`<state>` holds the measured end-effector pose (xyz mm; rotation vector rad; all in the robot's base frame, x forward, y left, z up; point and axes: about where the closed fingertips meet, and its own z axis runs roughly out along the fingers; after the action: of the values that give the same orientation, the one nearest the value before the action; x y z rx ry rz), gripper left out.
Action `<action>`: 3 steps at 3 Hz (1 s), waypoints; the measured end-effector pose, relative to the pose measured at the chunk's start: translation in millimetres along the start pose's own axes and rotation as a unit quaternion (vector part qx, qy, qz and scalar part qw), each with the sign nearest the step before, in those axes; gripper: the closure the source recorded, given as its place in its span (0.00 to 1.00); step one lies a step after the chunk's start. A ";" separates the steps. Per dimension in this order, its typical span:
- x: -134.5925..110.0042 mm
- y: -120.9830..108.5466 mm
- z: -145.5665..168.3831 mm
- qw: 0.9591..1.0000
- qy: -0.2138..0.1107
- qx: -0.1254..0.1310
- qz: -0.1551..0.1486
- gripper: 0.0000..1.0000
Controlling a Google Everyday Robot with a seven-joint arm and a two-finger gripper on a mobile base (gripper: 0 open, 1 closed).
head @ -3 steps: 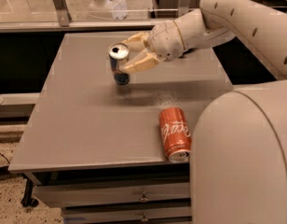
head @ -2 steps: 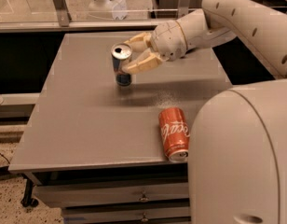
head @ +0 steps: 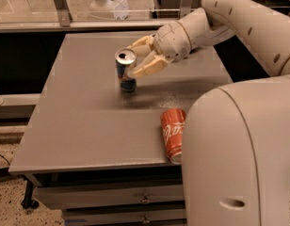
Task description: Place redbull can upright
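Note:
The redbull can (head: 126, 74), slim, blue and silver with its silver top up, stands about upright in the middle of the grey table (head: 79, 121); its base is at or just above the tabletop. My gripper (head: 134, 60) reaches in from the right, and its cream fingers (head: 146, 68) close on the can's upper part, one behind it and one in front. The can's right side is partly hidden by the fingers.
A wider orange-red soda can (head: 173, 133) lies on its side near the table's front right edge. My white body (head: 239, 159) fills the lower right. Drawers (head: 145, 199) sit under the tabletop. A glass partition runs along the back.
The gripper and the redbull can have shifted together a little to the right and toward the front. The orange-red can has not moved.

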<state>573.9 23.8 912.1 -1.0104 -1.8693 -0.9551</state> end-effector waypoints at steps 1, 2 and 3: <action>-3.9 -6.3 1.6 0.999 -0.009 0.031 -0.001 1.00; -7.5 -7.4 0.9 0.999 -0.018 0.043 -0.002 1.00; -10.4 -3.7 2.6 0.998 -0.014 0.054 -0.005 1.00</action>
<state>573.7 21.6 901.0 -0.9536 -1.9289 -0.8399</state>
